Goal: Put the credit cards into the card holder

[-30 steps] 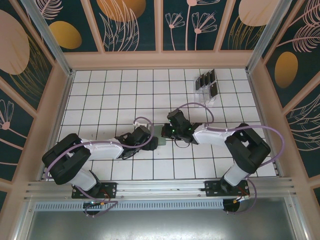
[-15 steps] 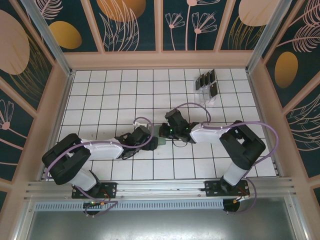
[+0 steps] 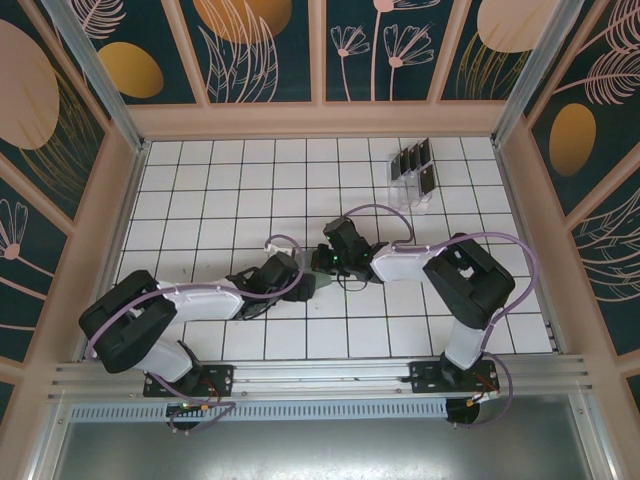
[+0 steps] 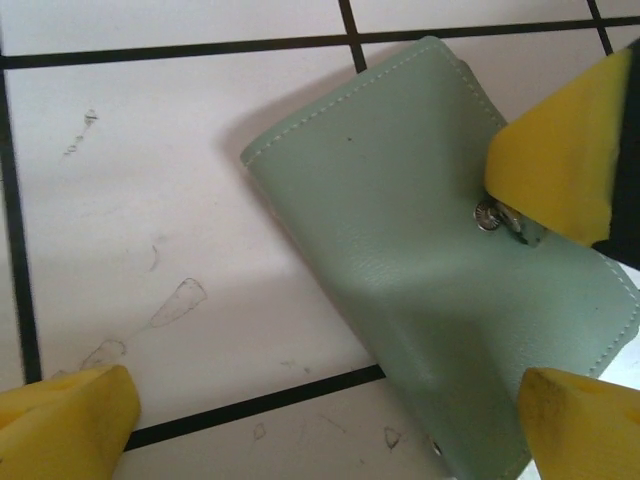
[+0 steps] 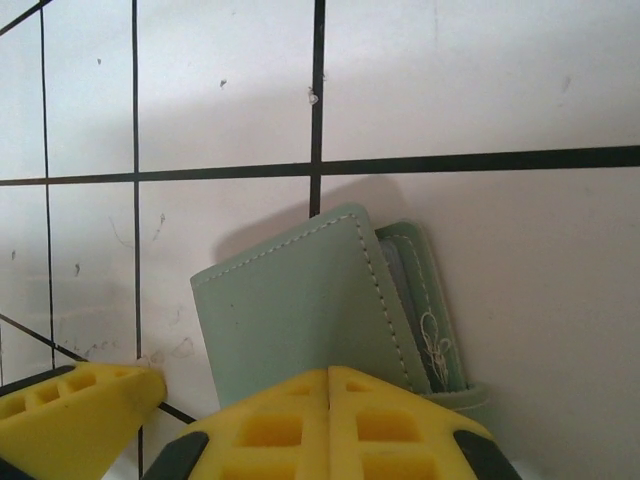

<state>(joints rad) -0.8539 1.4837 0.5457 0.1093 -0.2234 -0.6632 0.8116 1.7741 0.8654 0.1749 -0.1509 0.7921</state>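
The sage-green card holder (image 4: 420, 280) lies folded on the white tiles, its flap slightly ajar (image 5: 430, 300). My left gripper (image 4: 320, 430) is open, one yellow pad on bare tile and the other at the holder's near edge. My right gripper (image 5: 328, 415) is shut, its joined yellow tips (image 4: 560, 150) resting on the holder beside the metal snap (image 4: 490, 215). From above, both grippers (image 3: 308, 287) (image 3: 322, 265) meet mid-table and cover most of the holder (image 3: 318, 282). Several dark credit cards (image 3: 415, 162) stand at the far right of the table.
The cards stand in a clear slotted rack (image 3: 410, 188) near the back wall. Pink frame walls (image 3: 320, 120) enclose the tiled floor. Purple cables loop over both forearms.
My right gripper has slid left toward the left gripper, with its elbow folding inward. The card holder has shifted left with it. The left arm has hardly moved.
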